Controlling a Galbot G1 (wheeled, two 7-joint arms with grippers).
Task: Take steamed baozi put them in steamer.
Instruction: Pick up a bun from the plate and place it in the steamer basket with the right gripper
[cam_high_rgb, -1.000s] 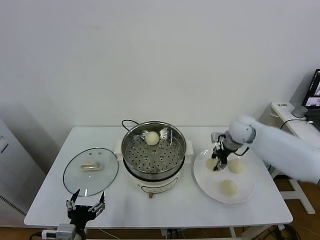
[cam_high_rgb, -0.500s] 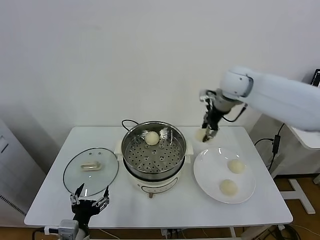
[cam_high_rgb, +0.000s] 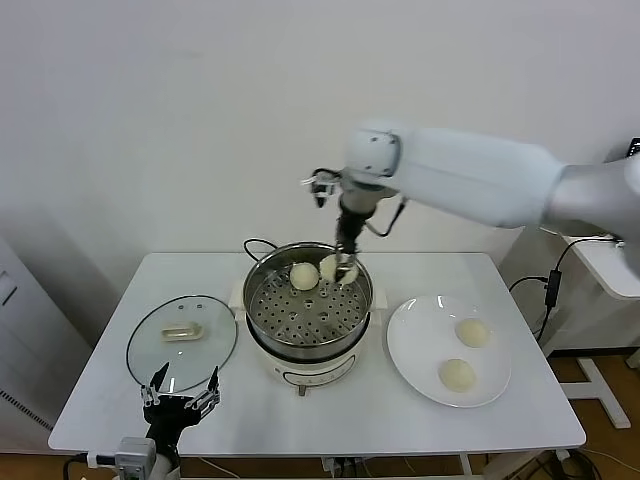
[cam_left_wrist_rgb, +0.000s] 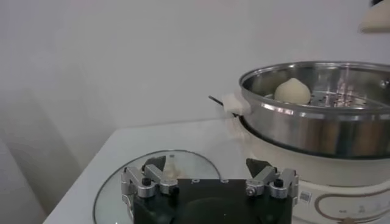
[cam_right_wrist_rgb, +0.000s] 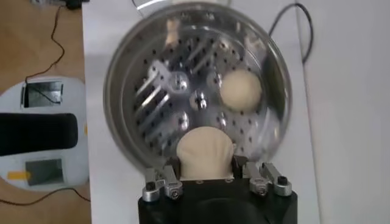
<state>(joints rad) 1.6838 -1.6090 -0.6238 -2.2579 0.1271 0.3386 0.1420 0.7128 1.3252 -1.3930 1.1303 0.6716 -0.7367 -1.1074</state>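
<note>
- Head view first: the right gripper (cam_high_rgb: 341, 268) hangs over the far right part of the steamer (cam_high_rgb: 308, 312), clenched on a steamed baozi (cam_high_rgb: 330, 268) that sits between its fingers, above the perforated floor.
- Right wrist view looks straight down: the held bun (cam_right_wrist_rgb: 205, 153) fills the gap between the two fingers (cam_right_wrist_rgb: 163, 180), and the steel basket (cam_right_wrist_rgb: 196, 85) lies right below it.
- A second baozi (cam_high_rgb: 303, 275) already rests on the basket floor toward the back, just beside the held one; whether the two touch I can't quite tell from here.
- Two more baozi lie on the white plate (cam_high_rgb: 420, 350) to the right of the steamer, one farther back (cam_high_rgb: 472, 332) and one nearer the front (cam_high_rgb: 457, 374), apart from each other.
- The glass lid (cam_high_rgb: 181, 342) lies flat on the table (cam_high_rgb: 360, 415) to the left of the steamer, and a black cord (cam_high_rgb: 254, 245) curls behind the pot.
- The left gripper (cam_high_rgb: 180, 402) waits low at the table's front edge, just in front of the lid, its fingers spread wide with nothing in them.
- Nothing stands between the held bun and the basket floor.
</note>
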